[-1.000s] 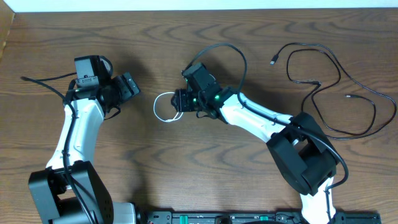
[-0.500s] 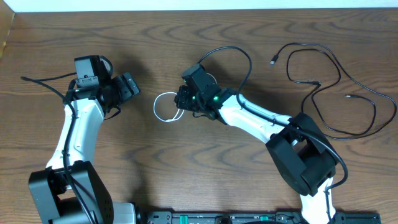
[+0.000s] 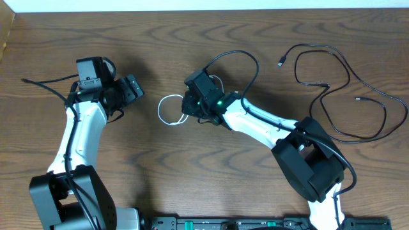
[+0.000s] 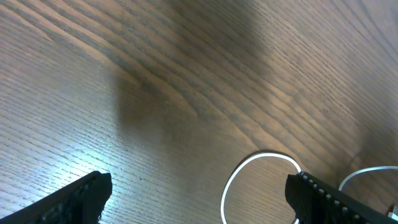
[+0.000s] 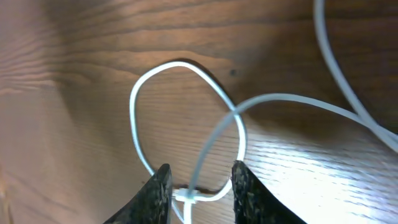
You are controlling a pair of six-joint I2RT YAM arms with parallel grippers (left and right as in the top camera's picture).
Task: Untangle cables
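The white cable [image 3: 160, 110] lies in a small loop at the table's middle. In the right wrist view the white cable [image 5: 134, 118] crosses over itself. My right gripper [image 5: 200, 193] is part open at that crossing, with the cord between its fingers. Seen from overhead, the right gripper [image 3: 185, 107] sits at the loop's right edge. The black cable [image 3: 311, 46] sprawls in loose curves at the far right, apart from the white one. My left gripper [image 3: 131, 89] hovers left of the loop. It stands wide open [image 4: 199, 205] and empty, with the loop [image 4: 267, 153] ahead of it.
The right arm's own thick black wire [image 3: 246, 57] arches above the gripper. A pale surface [image 3: 192, 5] runs past the table's far edge. A dark metal rail lies between the two arm bases.
The right gripper's jaws have narrowed onto the white cable's crossing. The left arm has not moved.
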